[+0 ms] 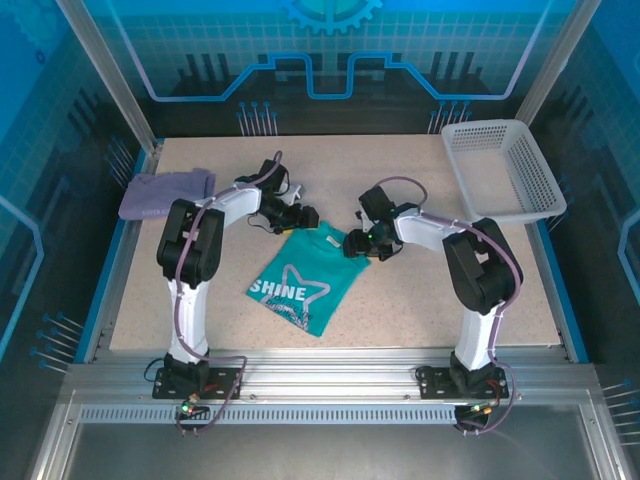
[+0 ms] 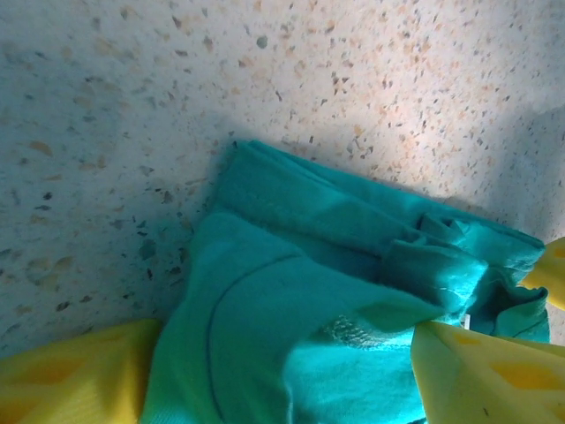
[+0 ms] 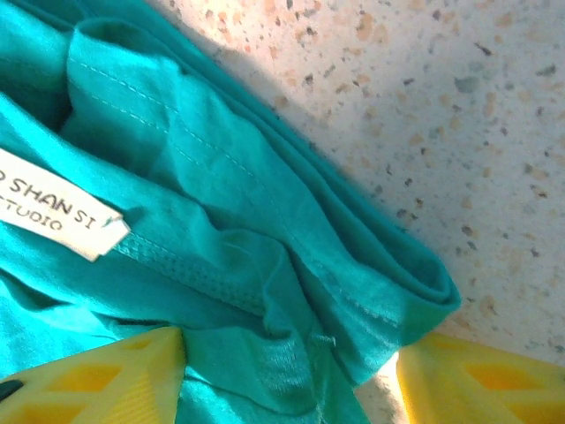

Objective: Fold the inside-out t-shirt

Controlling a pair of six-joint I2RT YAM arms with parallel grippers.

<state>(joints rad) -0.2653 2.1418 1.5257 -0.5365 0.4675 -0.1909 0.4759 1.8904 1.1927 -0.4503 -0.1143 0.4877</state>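
Note:
The inside-out t-shirt (image 1: 300,285) lies in the middle of the table as a narrow teal bundle, with a pale "SHINE" star print facing up. My left gripper (image 1: 298,218) is down at its far left corner. Its yellow fingers (image 2: 75,375) stand wide apart, with teal cloth (image 2: 291,309) bunched loosely between them. At the far right corner is my right gripper (image 1: 358,243), low over the neck area. It straddles folded cloth and a seam (image 3: 265,291), fingers (image 3: 97,380) spread, and a pale label (image 3: 57,208) lies just beyond.
A lavender folded garment (image 1: 165,193) lies at the table's far left. A white mesh basket (image 1: 505,170) stands at the far right corner. Speckled tabletop (image 1: 420,310) shows around the shirt.

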